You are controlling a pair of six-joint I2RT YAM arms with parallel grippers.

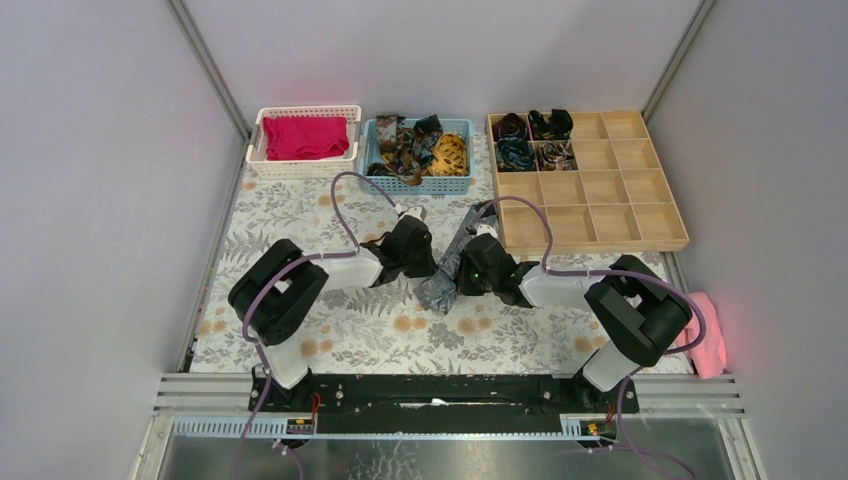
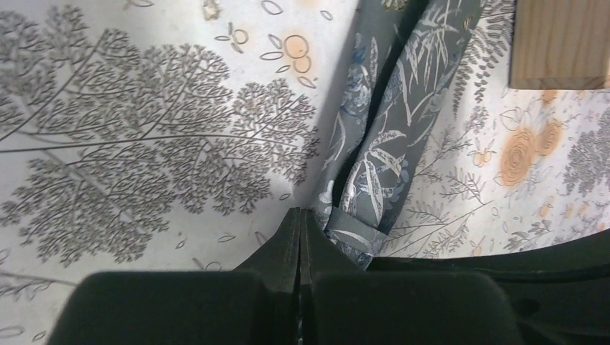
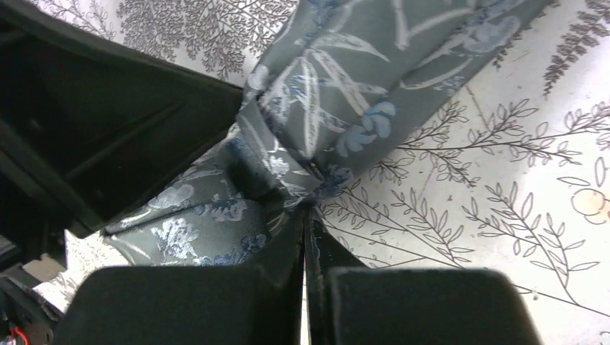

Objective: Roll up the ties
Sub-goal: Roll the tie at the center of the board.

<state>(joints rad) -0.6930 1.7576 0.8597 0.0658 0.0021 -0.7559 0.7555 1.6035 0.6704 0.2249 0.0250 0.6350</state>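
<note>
A grey floral tie [image 1: 452, 258] lies slanted on the patterned tablecloth between my two grippers. My left gripper [image 1: 428, 262] is shut, its tip [image 2: 301, 213] at the left edge of the tie [image 2: 388, 144], by its keeper loop, and seems to pinch that edge. My right gripper [image 1: 465, 272] is shut on the tie [image 3: 345, 93], whose cloth puckers at the tip [image 3: 306, 210]. More ties are heaped in the blue basket [image 1: 415, 186]. Several rolled ties [image 1: 515, 152] sit in the far-left compartments of the wooden tray [image 1: 590, 243].
A white basket [image 1: 300, 168] with magenta cloth stands at the back left. A pink cloth [image 1: 706, 338] lies off the table's right edge. The wooden tray's corner [image 2: 561, 43] shows in the left wrist view. Grey walls enclose the table on three sides.
</note>
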